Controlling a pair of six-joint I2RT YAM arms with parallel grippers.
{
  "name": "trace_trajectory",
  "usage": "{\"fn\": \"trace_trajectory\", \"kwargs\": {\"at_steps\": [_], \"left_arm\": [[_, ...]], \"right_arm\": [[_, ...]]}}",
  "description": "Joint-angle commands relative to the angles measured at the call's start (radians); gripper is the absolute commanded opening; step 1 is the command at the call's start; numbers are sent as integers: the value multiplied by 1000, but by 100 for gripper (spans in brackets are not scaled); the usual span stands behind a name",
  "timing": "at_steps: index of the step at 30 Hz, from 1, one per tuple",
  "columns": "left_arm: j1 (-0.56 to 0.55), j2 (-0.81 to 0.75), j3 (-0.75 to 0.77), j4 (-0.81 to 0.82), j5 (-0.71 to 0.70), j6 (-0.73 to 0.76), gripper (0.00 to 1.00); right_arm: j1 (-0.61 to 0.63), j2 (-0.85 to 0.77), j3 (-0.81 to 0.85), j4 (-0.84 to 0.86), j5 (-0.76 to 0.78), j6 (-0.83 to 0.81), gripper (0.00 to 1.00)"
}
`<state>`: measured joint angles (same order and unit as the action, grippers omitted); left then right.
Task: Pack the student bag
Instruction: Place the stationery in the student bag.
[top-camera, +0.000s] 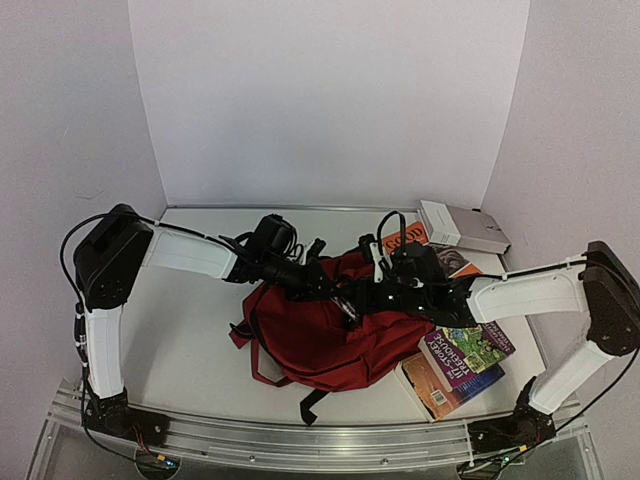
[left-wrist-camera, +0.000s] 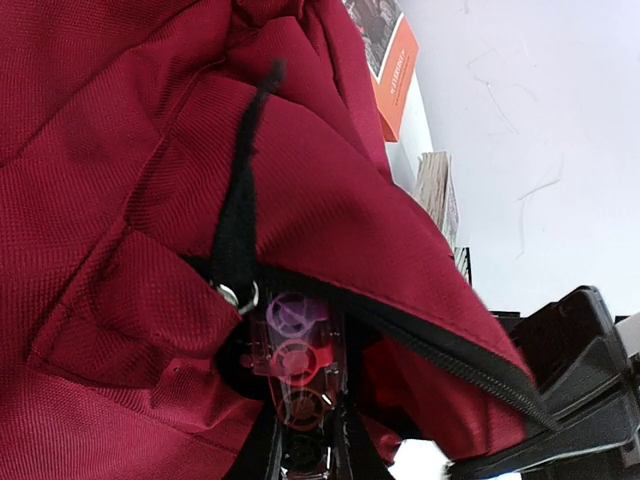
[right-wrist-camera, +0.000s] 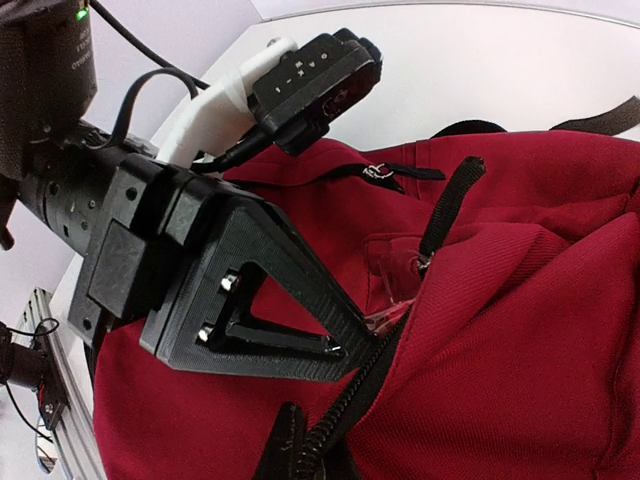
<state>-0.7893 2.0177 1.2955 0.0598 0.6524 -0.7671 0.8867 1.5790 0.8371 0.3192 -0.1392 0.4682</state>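
The student bag (top-camera: 320, 335), dark red with black straps, lies in the middle of the table, with its black zipper (right-wrist-camera: 365, 400) parted along the top edge. My left gripper (top-camera: 333, 284) reaches in from the left. Its fingertips (left-wrist-camera: 292, 330) are opening at the bag's zipper just below the black zipper pull (left-wrist-camera: 238, 215). In the right wrist view the left gripper (right-wrist-camera: 395, 315) has a clear pack between its fingers at that same edge. My right gripper (top-camera: 365, 297) comes from the right and is shut on the zipper edge (right-wrist-camera: 310, 455). What is inside the bag is hidden.
Two books (top-camera: 462, 362) lie stacked to the right of the bag near the front edge. An orange book (top-camera: 404, 236) and a white box (top-camera: 460, 225) sit at the back right. White walls close in the table on three sides.
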Motion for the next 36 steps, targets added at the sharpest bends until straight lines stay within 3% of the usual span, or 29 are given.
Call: {"fn": "trace_trajectory", "kwargs": {"at_steps": [1, 6, 8, 15, 20, 23, 29, 36], "left_arm": [[-4, -23, -69, 61, -153, 10, 19], [-4, -174, -161, 13, -183, 24, 52], [-4, -234, -203, -29, -215, 21, 61], [-4, -419, -320, -136, -344, -20, 74], [-3, -525, -327, -267, -461, 42, 83], [-2, -504, -285, -358, -494, 123, 85], [-2, -387, -171, -360, -434, 309, 84], [-2, -233, -19, -326, -348, 432, 66]], "right_arm": [[68, -159, 15, 257, -68, 4, 0], [69, -165, -30, 211, 66, 11, 0], [68, -158, -41, 207, 79, 12, 0], [68, -117, -54, 168, 104, 2, 0], [68, -100, -69, 151, 101, -26, 0], [68, -77, -53, 143, 86, -45, 0], [68, -17, -9, 142, 34, -59, 0], [68, 6, -3, 142, 75, -46, 0]]}}
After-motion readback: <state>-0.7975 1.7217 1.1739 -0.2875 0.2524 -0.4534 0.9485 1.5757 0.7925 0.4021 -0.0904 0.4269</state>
